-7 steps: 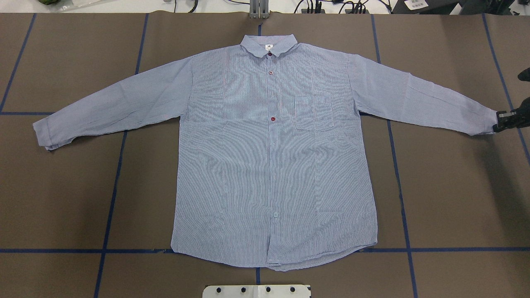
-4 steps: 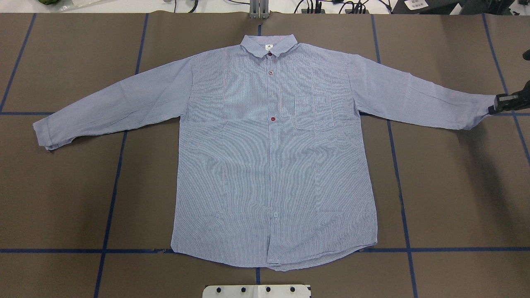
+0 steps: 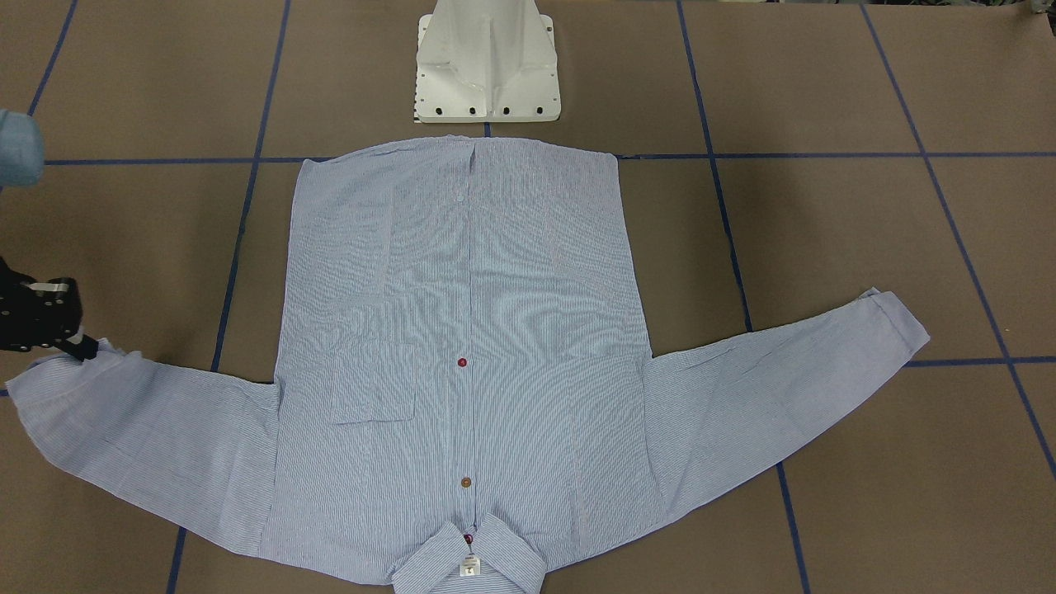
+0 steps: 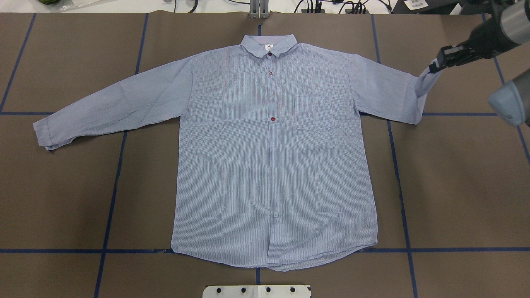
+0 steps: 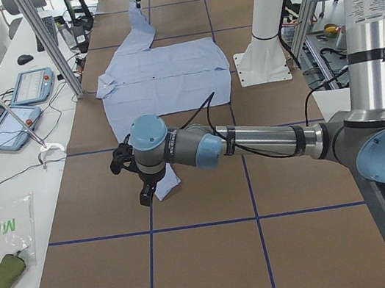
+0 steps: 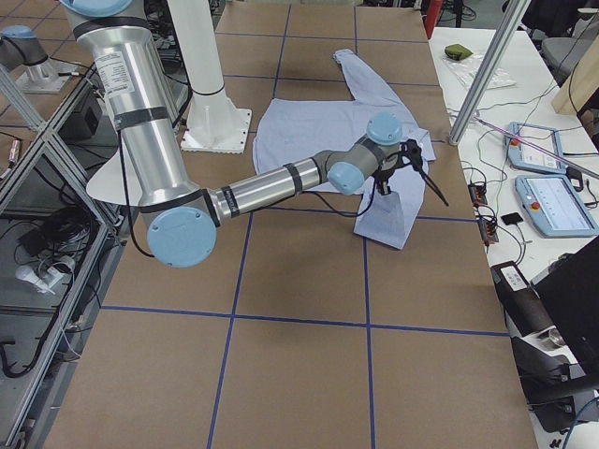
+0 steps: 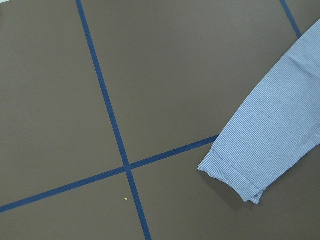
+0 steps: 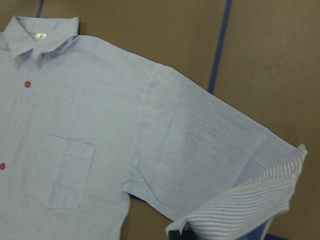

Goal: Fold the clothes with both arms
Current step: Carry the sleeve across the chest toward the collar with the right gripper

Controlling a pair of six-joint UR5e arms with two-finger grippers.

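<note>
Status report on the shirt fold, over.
Right gripper shut on sleeve cuff of shirt, cuff raised off table. Left gripper near other cuff, open or shut unclear. Nothing lying on shirt.

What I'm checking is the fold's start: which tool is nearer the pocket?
Right. The right tool holds the lifted cuff on the pocket side; the left tool hangs by the far cuff.

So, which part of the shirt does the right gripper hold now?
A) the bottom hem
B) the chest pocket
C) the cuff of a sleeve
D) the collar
C: the right gripper pinches the cuff and holds it raised off the table, while the rest of the shirt lies flat.
</note>
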